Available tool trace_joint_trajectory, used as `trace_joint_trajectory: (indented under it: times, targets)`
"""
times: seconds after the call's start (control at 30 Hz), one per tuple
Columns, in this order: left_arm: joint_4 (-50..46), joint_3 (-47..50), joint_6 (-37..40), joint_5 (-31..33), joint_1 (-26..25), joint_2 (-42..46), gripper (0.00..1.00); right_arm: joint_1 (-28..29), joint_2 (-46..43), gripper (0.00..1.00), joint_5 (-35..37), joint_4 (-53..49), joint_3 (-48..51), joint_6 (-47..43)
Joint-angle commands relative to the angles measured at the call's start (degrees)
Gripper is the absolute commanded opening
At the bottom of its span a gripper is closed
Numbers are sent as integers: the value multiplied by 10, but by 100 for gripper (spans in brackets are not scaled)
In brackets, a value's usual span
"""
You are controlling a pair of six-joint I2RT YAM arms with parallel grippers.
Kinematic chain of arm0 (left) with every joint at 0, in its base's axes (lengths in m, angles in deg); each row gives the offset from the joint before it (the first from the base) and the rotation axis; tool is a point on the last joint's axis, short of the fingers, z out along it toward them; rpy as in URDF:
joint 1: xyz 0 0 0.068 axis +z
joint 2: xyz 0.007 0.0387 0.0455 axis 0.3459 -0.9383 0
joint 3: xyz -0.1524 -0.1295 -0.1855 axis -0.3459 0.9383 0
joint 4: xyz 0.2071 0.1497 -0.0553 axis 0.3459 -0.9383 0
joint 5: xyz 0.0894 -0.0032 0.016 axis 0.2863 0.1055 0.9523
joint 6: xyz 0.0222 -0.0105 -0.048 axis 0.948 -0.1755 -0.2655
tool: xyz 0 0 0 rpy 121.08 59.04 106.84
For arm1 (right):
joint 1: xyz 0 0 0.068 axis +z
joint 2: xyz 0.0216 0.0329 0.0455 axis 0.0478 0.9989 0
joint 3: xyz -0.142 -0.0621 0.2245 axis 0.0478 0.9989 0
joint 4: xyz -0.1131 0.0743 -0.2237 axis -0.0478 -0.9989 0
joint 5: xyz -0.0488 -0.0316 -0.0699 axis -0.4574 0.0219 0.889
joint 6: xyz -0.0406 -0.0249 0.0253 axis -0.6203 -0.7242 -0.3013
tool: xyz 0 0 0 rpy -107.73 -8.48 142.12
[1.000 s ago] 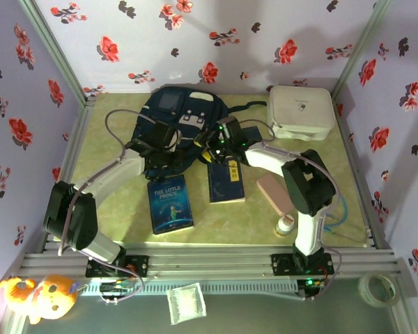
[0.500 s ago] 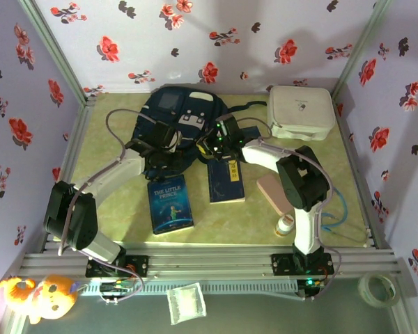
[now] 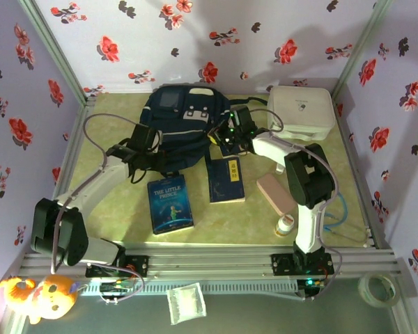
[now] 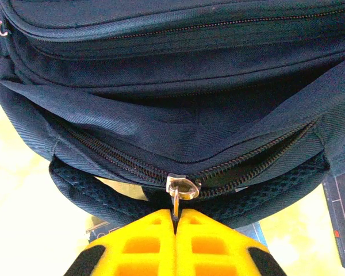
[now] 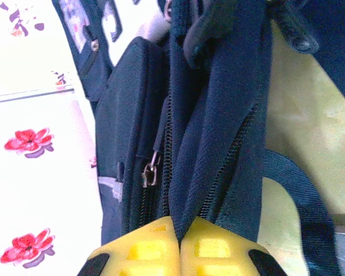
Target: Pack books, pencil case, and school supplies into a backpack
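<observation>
Compared with one second ago, the left gripper has moved to the left along the near edge of the backpack. The right gripper has moved farther back at the right side of the pack and has closed. The left fingers are pressed together and pinch the metal zipper pull; in the wrist view the zipper teeth stand apart on the right of it. The right fingers are also pressed together, on a fold of the backpack's fabric beside a zipper. The backpack lies at the far middle of the table, close to the back wall, and the white box stands near it in the far right corner. Free room is on the left part of the table and along the near edge. In the top view I count one backpack; the picture book, the yellow-label book and another dark blue one behind it lying flat, so three; one pencil case beside the right arm; and one small bottle in front of it.
</observation>
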Motion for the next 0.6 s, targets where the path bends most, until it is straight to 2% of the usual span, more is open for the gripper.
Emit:
trace_joint_trajectory:
  times: [0.0,0.27,0.37,0.47,0.53,0.57]
  targets:
    - [-30,-10,2,26,11,30,0,-21,18,0,18,20,-47,-20]
    - [-55,-8,-16,22,-6,101,0,16,72,0,-5,19,-106,-16]
    - [-61,-3,-16,1,-29,113,0,20,93,0,-16,35,-128,-5]
    - [-26,7,-27,-30,-51,106,0,16,112,0,-18,22,-164,-22]
    - [2,6,-36,-40,-62,87,0,7,122,4,-13,-5,-187,-41]
    - [11,0,-39,-41,-67,73,0,3,121,9,-12,-16,-192,-48]
